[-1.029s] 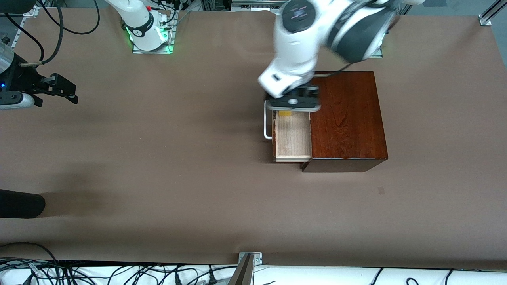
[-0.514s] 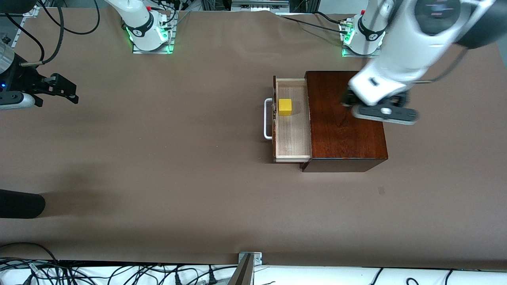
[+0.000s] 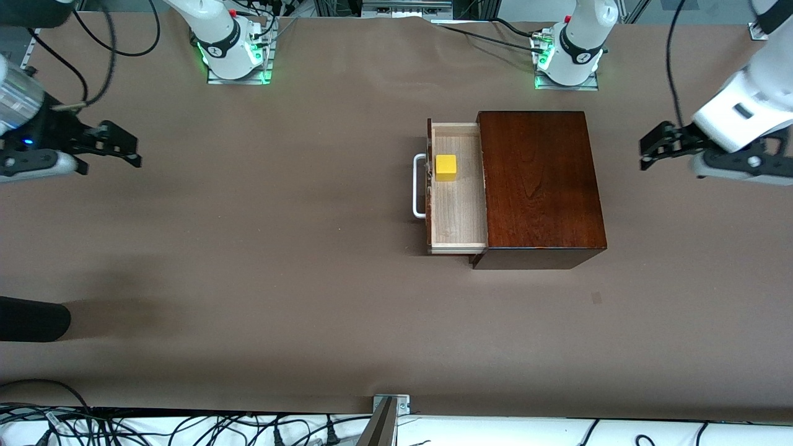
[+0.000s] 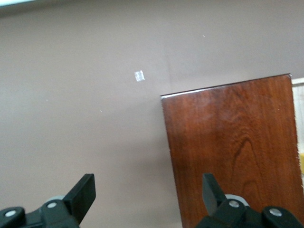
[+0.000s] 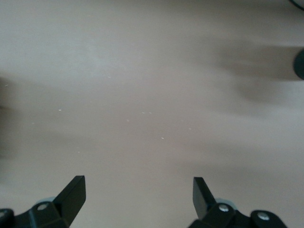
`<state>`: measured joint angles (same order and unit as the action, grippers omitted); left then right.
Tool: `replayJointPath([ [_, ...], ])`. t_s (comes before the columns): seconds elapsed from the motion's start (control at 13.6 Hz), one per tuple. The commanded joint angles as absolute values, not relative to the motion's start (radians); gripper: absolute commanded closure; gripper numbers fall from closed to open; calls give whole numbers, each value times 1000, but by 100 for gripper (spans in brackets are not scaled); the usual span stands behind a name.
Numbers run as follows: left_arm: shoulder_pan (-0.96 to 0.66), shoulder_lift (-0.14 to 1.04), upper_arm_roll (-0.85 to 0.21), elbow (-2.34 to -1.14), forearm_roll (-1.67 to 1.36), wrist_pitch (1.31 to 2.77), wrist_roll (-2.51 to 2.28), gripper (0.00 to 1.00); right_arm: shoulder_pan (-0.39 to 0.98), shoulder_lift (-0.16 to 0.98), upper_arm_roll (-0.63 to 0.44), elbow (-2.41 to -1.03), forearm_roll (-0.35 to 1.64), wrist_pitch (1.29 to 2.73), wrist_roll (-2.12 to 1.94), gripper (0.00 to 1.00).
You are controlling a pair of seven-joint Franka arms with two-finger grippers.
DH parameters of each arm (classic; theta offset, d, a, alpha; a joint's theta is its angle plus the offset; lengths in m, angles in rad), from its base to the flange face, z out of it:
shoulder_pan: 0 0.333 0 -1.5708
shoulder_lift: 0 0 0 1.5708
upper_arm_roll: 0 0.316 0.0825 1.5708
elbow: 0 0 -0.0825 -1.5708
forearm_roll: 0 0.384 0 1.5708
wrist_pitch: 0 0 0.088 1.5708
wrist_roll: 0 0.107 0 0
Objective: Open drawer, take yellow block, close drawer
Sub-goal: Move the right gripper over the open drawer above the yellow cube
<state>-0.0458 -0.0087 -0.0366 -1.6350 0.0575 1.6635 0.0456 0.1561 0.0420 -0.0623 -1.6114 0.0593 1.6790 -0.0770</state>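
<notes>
The dark reddish-brown wooden box (image 3: 542, 186) stands on the table with its drawer (image 3: 457, 217) pulled out toward the right arm's end, white handle (image 3: 419, 186) outermost. The yellow block (image 3: 445, 167) lies inside the drawer, in the part farther from the front camera. My left gripper (image 3: 647, 150) is open and empty, above the table beside the box toward the left arm's end. In the left wrist view the left gripper (image 4: 147, 190) is over the edge of the box top (image 4: 232, 142). My right gripper (image 3: 133, 153) is open and empty over bare table (image 5: 142, 95).
A black rounded object (image 3: 31, 319) pokes in at the table edge at the right arm's end. A small pale mark (image 3: 596, 298) is on the table nearer the front camera than the box. Cables and a metal bracket (image 3: 390, 402) line the near edge.
My left arm swung away from over the drawer, across the box top, out to the left arm's end of the table, uncovering the yellow block. My right gripper shifted slightly toward the middle.
</notes>
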Motion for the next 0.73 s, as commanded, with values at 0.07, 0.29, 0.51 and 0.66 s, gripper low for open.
replayJointPath([
  [0.07, -11, -81, -34, -1736, 31, 1758, 55, 0, 166, 41, 23, -1594, 140, 1664, -60, 0],
  [0.29, -11, -45, -43, -1721, 37, 1721, 52, 0, 202, 75, 113, -1597, 132, 1666, -77, 0],
  [0.51, -11, -51, -48, -1718, 34, 1694, 95, 0, 271, 77, 170, -1614, 124, 1655, -100, 0],
  [0.66, -9, -49, -45, -1720, 40, 1692, 86, 0, 326, 83, 190, -1615, 124, 1641, -101, 0],
])
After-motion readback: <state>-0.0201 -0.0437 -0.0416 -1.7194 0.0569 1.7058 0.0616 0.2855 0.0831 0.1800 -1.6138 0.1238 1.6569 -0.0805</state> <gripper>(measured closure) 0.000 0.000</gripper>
